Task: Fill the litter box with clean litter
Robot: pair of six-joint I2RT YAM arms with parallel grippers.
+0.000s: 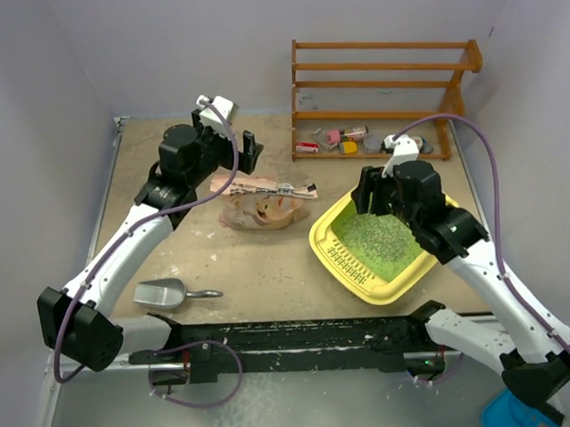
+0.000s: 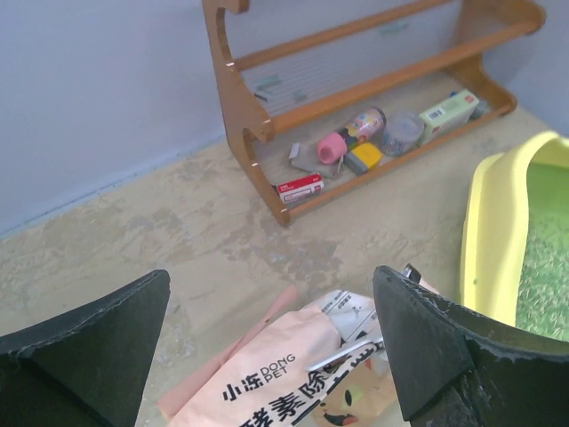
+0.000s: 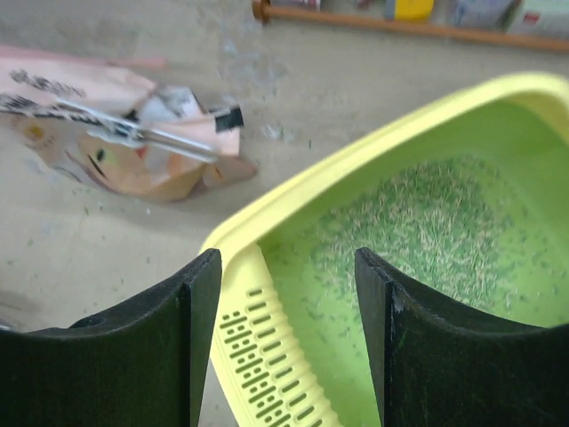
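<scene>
Surface: tan, scuffed tabletop with pale grey walls on three sides; stray granules are dotted about.
Scoop (image 1: 161, 294): silver metal with a short handle, lying flat, well to the left of the litter box (image 1: 337, 268) and touched by neither arm.
Left gripper (image 1: 249, 151) (image 2: 271, 285): jaws spread wide and holding nothing. It hangs left of the litter box and further back, held nearly level above the bag.
Bag (image 1: 261, 203) (image 2: 284, 374): tan printed paper, crumpled and lying flat just left of the litter box. A metal clip (image 1: 265, 188) pinches its mouth, and the clipped edge runs lengthwise toward the box.
Litter box (image 3: 267, 338) (image 2: 484, 240): yellow moulded plastic with rounded corners and a green floor, set at a diagonal. The slotted strip is on its near-left rim.
Clean litter (image 1: 376, 238) (image 3: 427, 222): fine grey-green grains in a thin patch mid-floor of the litter box. Bare green shows around the patch.
Right gripper (image 1: 379, 200) (image 3: 286, 258): jaws parted and gripping nothing, poised over the litter box's left rim. They are clear of the rim.
Rack (image 1: 384, 86): slatted wood behind the litter box, with small packets on its lowest shelf.
Next-move relation: the bag lies under the left jaws, between them and the litter box, so the left arm looks nearer for a further pour.
Fill: judged partial.
</scene>
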